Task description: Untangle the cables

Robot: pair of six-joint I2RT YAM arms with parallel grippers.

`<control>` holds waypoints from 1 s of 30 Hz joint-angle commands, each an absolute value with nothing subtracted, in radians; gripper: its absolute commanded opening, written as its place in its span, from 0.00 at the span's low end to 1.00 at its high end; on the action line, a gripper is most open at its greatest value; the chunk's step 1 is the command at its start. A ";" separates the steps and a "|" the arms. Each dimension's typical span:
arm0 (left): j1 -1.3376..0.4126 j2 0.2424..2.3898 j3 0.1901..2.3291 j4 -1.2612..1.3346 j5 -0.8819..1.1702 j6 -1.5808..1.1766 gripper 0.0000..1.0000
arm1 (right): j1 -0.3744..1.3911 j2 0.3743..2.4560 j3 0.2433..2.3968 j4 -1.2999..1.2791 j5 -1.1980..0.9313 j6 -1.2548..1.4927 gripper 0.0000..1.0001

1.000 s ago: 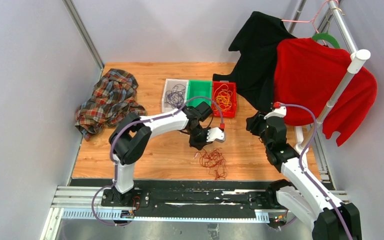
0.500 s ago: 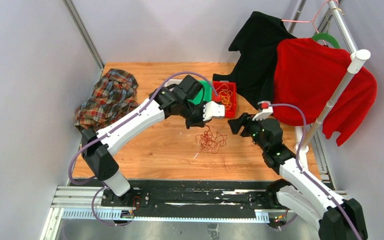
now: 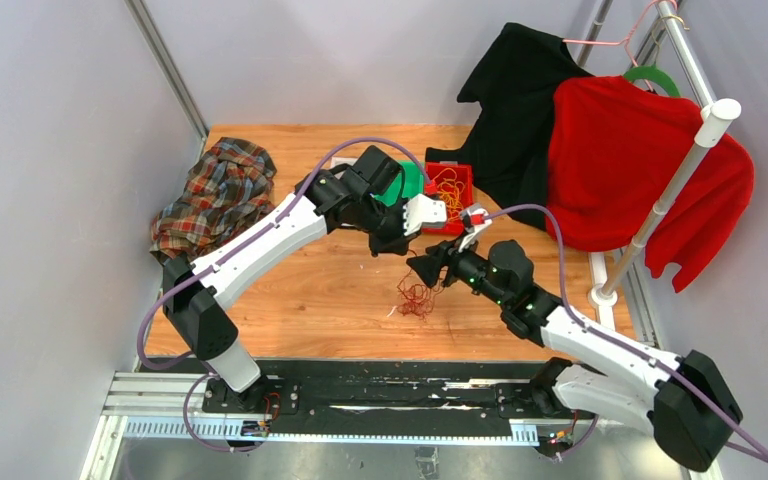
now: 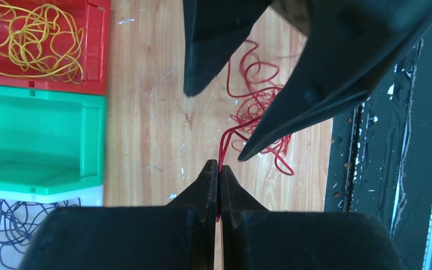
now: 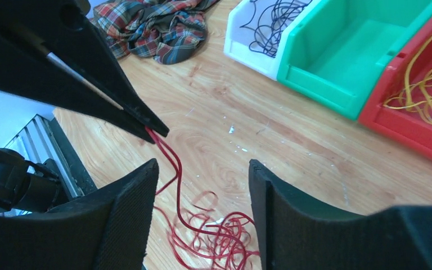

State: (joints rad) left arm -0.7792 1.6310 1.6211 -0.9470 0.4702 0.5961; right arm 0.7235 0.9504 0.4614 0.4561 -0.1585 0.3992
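Over the table, left gripper [image 3: 401,247]: out past the middle of the wooden table [image 3: 290,290], tips pointing down above the red cables [image 3: 415,297].
Top view, right gripper [image 3: 423,267]: just beside the left one, right above the red tangle.
Top view, red cables: a loose heap on bare wood, near the front edge, with a strand rising towards the left gripper.
Top view, surroundings: plaid cloth [image 3: 218,200] at the far left; black garment [image 3: 520,110] and red garment [image 3: 640,170] hanging at the right.
Left wrist view, left jaws: pressed together, pinching a doubled red strand that runs down to the heap.
Left wrist view, right jaws: spread wide, one finger on each side of the strand, not touching it.
Left wrist view, bins: red bin [image 4: 98,50] holds yellow cables [image 4: 28,39]; green bin [image 4: 39,140] next to it; white bin [image 4: 45,194] holds purple cables [image 4: 11,219].
Right wrist view, right jaws: apart, with the slack red strand passing between them and the curls lying below.
Right wrist view, left tips: closed to a point on the strand's upper end.
Right wrist view, background: the three bins in a row, the plaid cloth beyond the white one.
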 commanded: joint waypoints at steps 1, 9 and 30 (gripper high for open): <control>-0.776 1.595 1.645 -0.977 0.519 0.595 0.01 | 0.756 1.033 0.528 0.493 -0.158 0.369 0.55; -0.764 1.562 1.719 -1.037 0.500 0.609 0.01 | 0.756 1.056 0.501 0.451 -0.071 0.362 0.36; -0.749 1.473 2.013 -1.139 0.412 0.629 0.00 | 0.757 1.011 0.445 0.450 0.085 0.388 0.49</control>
